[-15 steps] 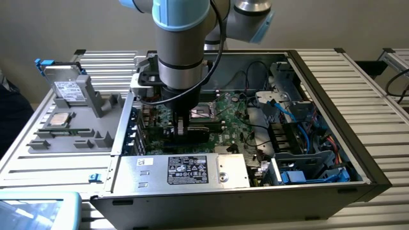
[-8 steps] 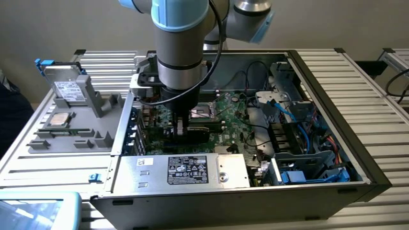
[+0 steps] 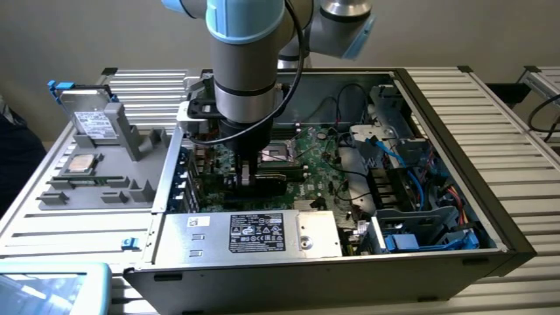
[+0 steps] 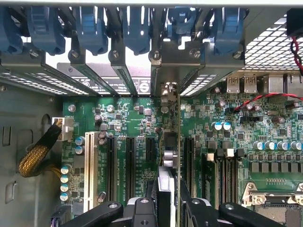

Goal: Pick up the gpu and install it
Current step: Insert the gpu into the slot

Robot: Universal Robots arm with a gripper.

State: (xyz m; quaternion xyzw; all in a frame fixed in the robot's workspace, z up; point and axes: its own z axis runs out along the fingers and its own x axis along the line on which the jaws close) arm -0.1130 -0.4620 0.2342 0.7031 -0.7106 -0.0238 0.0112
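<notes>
Green circuit-board gpu (image 4: 169, 142) with its silvery metal edge bracket stands on edge over the green motherboard (image 4: 142, 118), lined up along the row of long black expansion slots (image 4: 129, 168) and reaching toward the blue slot clips (image 4: 137, 28) at the case's rear wall. The black two-finger gripper (image 4: 166, 208) pinches the card's near end, one finger on each flat side, so the fingers are closed on the gpu (seen edge-on from the wrist camera, so it looks really thin). Can't tell if the card's connector is seated in a slot or just above it.

From the exterior view, the grey and blue robot arm (image 3: 249, 59) reaches straight down into the open black computer case (image 3: 455, 216), gripper (image 3: 248, 180) low over the board. A silver power supply box with a black label (image 3: 262, 233) sits at the case's near edge. On the exterior view's left, a grey parts tray (image 3: 96, 184) holds a silver hard drive with a white label (image 3: 92, 121).
</notes>
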